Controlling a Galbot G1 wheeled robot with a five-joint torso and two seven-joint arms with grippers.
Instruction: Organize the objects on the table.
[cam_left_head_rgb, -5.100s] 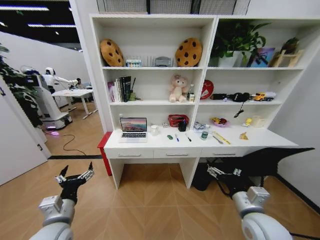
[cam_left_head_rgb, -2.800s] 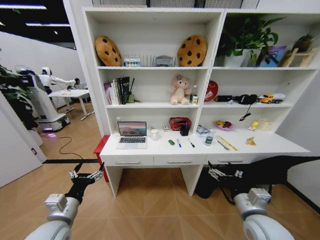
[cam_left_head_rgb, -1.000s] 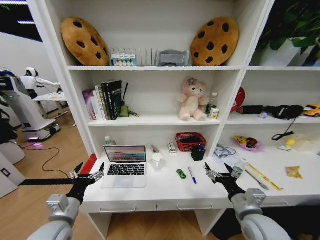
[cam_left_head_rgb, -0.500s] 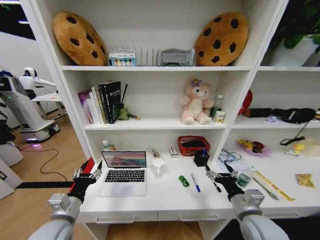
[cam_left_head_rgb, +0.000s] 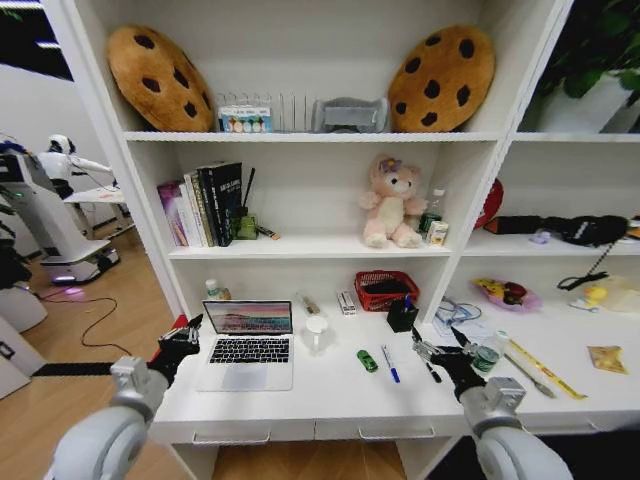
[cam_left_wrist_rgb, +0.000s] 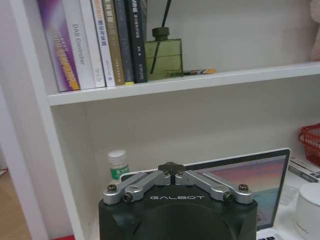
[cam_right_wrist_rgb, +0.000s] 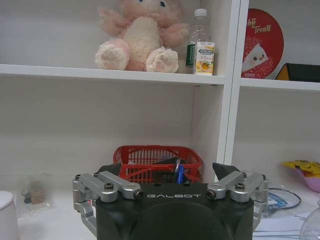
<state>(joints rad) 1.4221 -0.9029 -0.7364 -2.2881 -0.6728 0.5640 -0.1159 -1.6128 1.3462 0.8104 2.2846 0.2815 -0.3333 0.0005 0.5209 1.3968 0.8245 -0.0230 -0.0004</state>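
Laptop (cam_left_head_rgb: 247, 345), green item (cam_left_head_rgb: 368, 361), blue pen (cam_left_head_rgb: 390, 364) and can (cam_left_head_rgb: 486, 357) all lie on the white desk (cam_left_head_rgb: 330, 395). Left gripper (cam_left_head_rgb: 181, 340) hovers beside the laptop, pinched shut on nothing; right gripper (cam_left_head_rgb: 446, 357) hangs spread wide near the can.

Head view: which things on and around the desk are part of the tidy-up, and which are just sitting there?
Job:
laptop
green item
blue pen
black pen
green-labelled can
white desk

Lying about:
plush bear
cookie cushions
books
red basket
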